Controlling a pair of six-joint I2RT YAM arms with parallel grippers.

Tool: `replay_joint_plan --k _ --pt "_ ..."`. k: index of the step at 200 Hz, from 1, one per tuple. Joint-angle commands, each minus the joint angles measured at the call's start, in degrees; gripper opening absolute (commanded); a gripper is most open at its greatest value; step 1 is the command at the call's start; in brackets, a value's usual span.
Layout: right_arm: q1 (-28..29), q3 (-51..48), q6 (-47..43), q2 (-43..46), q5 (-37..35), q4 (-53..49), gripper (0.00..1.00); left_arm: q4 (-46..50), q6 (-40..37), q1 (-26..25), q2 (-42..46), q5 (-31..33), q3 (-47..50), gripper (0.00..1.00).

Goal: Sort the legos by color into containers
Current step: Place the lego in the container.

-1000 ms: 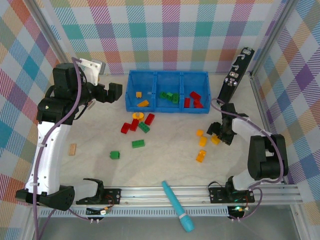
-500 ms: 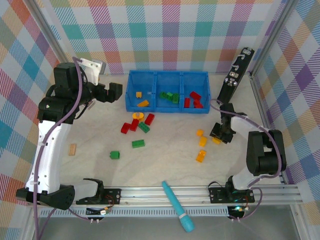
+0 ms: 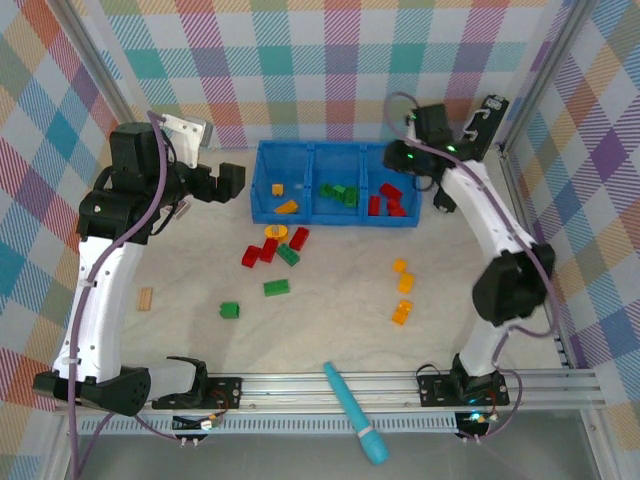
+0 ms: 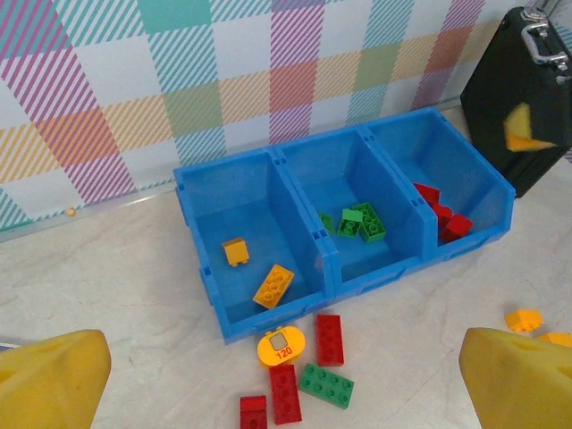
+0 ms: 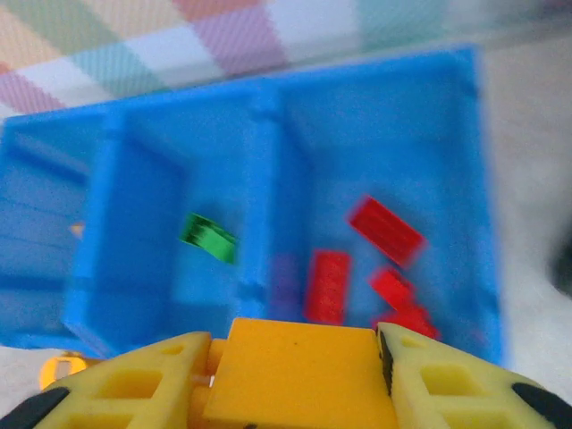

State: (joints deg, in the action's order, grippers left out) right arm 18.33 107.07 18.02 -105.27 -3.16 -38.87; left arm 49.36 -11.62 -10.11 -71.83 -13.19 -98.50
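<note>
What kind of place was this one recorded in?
Likely a lab test cell: plaid cloth walls box in a tabletop, robot arms bolt to an aluminium rail, and toy bricks lie beside a blue tray.

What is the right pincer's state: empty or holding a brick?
Holding: the right pincer is shut on a yellow-orange brick, seen clamped between its yellow fingers above the blue tray.

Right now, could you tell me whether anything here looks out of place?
Yes: a teal pen-like tool lies slanted across the near rail, and a tan wooden block sits alone at the left.
</note>
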Motion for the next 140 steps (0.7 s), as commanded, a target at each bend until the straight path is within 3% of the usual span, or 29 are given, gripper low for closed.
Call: replay_joint_plan --k 1,31,41,82,140 --pt "5.15 12.4 -4.78 -11.08 2.09 -0.01 0.37 0.22 -0.75 -0.79 -0.09 0.48 -1.61 1.0" --pt "10.95 33.79 -9.06 -27.44 3.23 0.03 0.36 0.63 -1.14 -0.79 -0.46 1.06 -2.0 1.0" --pt "12.29 38.41 -11.26 -32.08 6.61 1.94 0.35 0.81 -1.23 -0.79 -0.5 1.13 -2.28 1.0" --pt "15.21 39.04 -15.5 -40.84 12.4 13.85 0.34 0.9 -1.13 -0.79 0.09 0.88 -2.3 1.0" --pt "17.0 38.56 -21.56 -44.63 9.53 14.34 0.45 0.17 -0.72 -0.79 0.69 0.28 -1.43 1.0"
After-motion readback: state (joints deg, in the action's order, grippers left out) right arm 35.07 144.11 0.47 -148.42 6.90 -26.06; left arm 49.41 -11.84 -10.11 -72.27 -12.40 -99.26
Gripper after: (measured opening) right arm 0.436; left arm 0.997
